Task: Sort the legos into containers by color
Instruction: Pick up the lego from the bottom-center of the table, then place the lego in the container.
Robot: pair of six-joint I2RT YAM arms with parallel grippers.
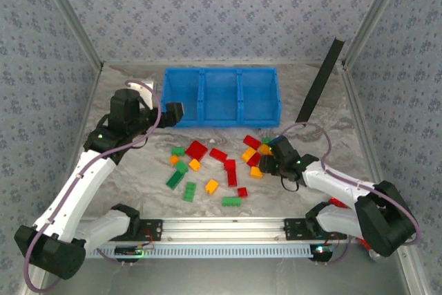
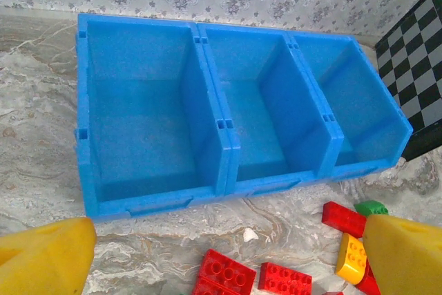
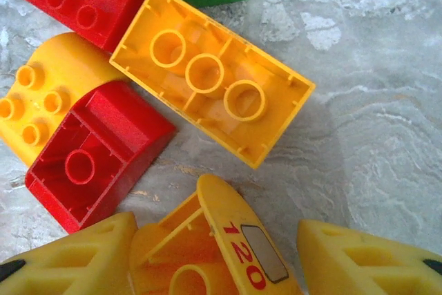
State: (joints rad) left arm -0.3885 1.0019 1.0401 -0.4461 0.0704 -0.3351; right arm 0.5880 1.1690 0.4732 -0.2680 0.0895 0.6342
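While the left tool (image 1: 173, 112) hangs near the left front corner of the blue tray (image 1: 221, 70) with its jaws wide apart and nothing between them, all 3 compartments (image 2: 148, 136) lie bare. Right of it and nearer the arms, the bricks (image 1: 197, 148) lie scattered on the table (image 1: 138, 170), red, green and orange mixed, none sorted yet. At the right end of that scatter the right tool (image 1: 269, 162) is down at the table with 1 orange brick (image 3: 207, 253) tilted on edge between its fingers (image 3: 69, 264). One finger looks to touch the brick and the other sits a sliver off, so I cannot tell whether it is clamped. The step in hand seems to be taking this brick. To do it well, the jaws should meet its 2 flat sides squarely, since a tilted brick may twist out. The lift should go straight up, because a red brick (image 3: 97, 150) and a second orange one (image 3: 214, 94) lie just beside it and could be dragged along.
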